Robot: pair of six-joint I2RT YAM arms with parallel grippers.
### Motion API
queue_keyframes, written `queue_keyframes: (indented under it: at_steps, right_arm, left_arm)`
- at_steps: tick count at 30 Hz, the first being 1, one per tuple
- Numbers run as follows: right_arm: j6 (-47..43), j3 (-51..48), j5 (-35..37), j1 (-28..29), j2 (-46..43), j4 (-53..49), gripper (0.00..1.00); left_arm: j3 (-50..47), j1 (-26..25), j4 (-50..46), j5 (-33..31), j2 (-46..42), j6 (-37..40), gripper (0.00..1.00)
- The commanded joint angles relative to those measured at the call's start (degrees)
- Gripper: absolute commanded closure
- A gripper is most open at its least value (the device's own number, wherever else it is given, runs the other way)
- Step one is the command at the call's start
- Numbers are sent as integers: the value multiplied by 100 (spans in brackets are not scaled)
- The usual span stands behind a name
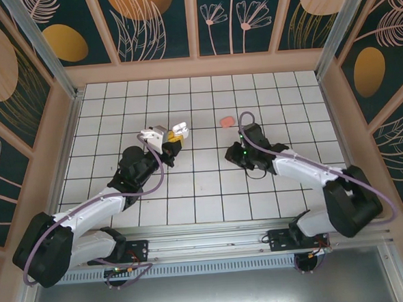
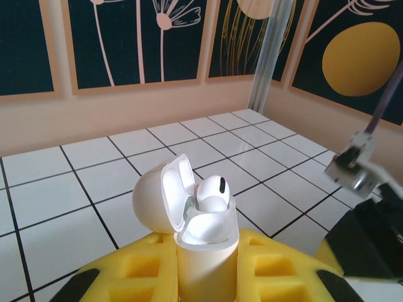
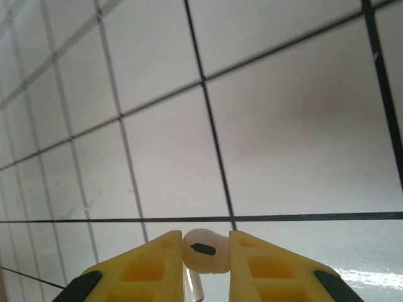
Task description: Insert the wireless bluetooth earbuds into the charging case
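White-and-black arms (image 1: 99, 206), lilac cables (image 1: 161, 168), blocky yellow fingers (image 3: 148, 272)

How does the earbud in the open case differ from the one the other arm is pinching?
The cased earbud sits in the open case, stem hidden; the pinched earbud is clamped in the right tool above the tiles, stem showing. Both are white with a dark oval mark.

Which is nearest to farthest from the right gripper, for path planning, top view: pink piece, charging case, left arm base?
1. pink piece, just beyond the right gripper.
2. charging case, farther left.
3. left arm base, near left edge.
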Motion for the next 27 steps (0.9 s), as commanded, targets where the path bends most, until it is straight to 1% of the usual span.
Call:
queue_keyframes:
  at_steps: [1,7,15,21,24,27]
  right_arm:
    - [22,83,-558,-10,502,-47,81]
    - [36,76,-577,-4,1001,14,77]
    - [-86,183,-354,-6,1347,-251,67]
    - [-78,182,-248,12,1079,-344,55]
    - [-100,174,-133,6,859,-466,55]
    - [-109,82,-66,-12,645,-489,56]
  left_arm:
    - [-70,3,25,-17,-118,-89,100]
    - [-95,5,-18,0,-135,-103,100]
    - [-124,3,-49,-4,-203,-76,100]
    - [-180,7,-92,-33,-331,-58,100]
    - [-180,4,-125,-26,-380,-50,100]
    - [-185,3,-135,-26,-425,-59,100]
